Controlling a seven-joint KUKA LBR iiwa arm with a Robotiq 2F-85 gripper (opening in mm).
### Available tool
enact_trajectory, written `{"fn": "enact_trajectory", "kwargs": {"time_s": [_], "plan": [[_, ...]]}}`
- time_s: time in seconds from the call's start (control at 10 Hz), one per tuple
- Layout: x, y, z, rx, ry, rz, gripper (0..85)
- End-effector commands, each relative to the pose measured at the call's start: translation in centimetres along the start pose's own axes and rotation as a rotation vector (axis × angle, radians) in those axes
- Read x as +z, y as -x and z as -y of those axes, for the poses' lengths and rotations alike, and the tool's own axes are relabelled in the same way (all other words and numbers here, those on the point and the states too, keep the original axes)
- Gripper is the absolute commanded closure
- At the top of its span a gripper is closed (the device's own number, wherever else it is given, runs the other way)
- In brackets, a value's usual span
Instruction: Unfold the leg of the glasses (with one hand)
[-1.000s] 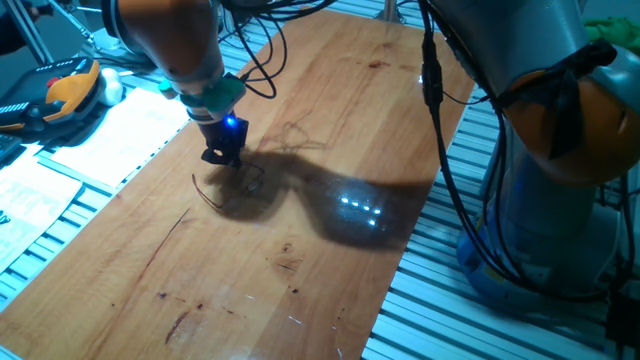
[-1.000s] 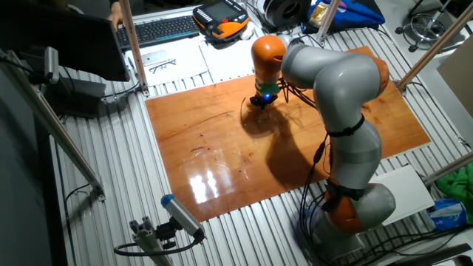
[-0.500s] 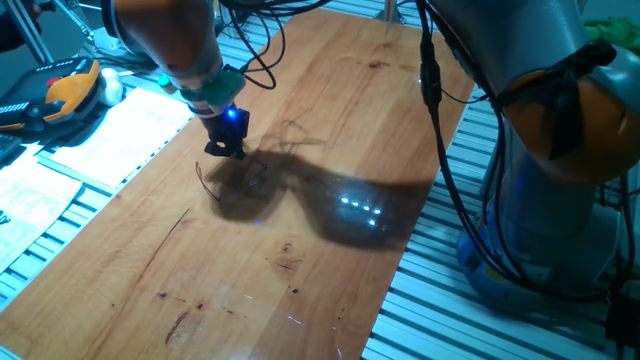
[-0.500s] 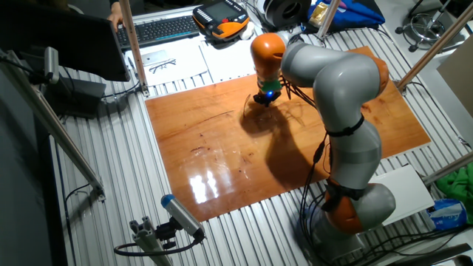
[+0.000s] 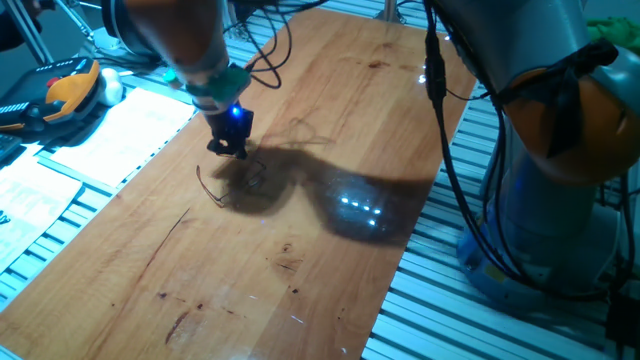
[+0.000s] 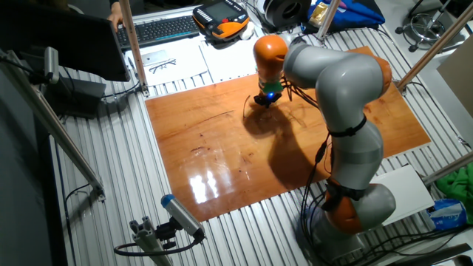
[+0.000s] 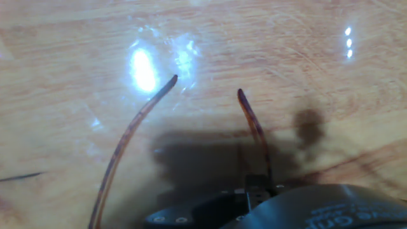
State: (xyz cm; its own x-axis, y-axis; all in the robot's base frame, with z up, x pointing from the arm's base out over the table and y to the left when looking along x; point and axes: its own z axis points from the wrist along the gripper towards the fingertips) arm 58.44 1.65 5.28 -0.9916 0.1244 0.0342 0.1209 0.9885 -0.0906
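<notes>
The glasses [image 5: 222, 190] lie on the wooden tabletop [image 5: 330, 130] as a thin reddish-brown wire frame, small and faint in the other fixed view [image 6: 247, 109]. My gripper [image 5: 228, 150] stands right over them, a blue light glowing on the hand. In the hand view one leg [image 7: 130, 140] sweeps from the lower left up toward the middle, spread outward. The other leg [image 7: 253, 124] runs straight down into my fingertips. There the gripper [image 7: 257, 187] looks shut on that leg. The rims are hidden under the hand.
White paper sheets [image 5: 110, 140] and an orange-black hand controller [image 5: 60, 95] lie left of the board. A keyboard [image 6: 159, 29] sits at the back. The arm's base [image 5: 560, 200] and hanging cables [image 5: 440, 150] stand at the right edge.
The gripper has shifted slightly up and to the right over the glasses. The visible wire leg on the table has shifted a little with it.
</notes>
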Motion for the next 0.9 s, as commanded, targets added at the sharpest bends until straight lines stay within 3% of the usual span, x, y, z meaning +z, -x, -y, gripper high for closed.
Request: {"fn": "enact_trajectory", "kwargs": {"time_s": [0.0, 0.1, 0.2, 0.3, 0.6, 0.8], "plan": [[-0.6, -0.3, 0.1, -0.001, 0.036, -0.005, 85.0], [-1.2, -0.8, 0.2, -0.017, 0.060, -0.013, 85.0], [-2.1, -1.4, 0.3, -0.033, 0.058, -0.019, 85.0], [-3.0, -2.1, 0.4, -0.052, 0.037, -0.018, 85.0], [-6.0, -4.0, 2.0, -0.110, 0.054, -0.002, 85.0], [-7.6, -4.8, 2.6, -0.156, 0.040, -0.002, 85.0]]}}
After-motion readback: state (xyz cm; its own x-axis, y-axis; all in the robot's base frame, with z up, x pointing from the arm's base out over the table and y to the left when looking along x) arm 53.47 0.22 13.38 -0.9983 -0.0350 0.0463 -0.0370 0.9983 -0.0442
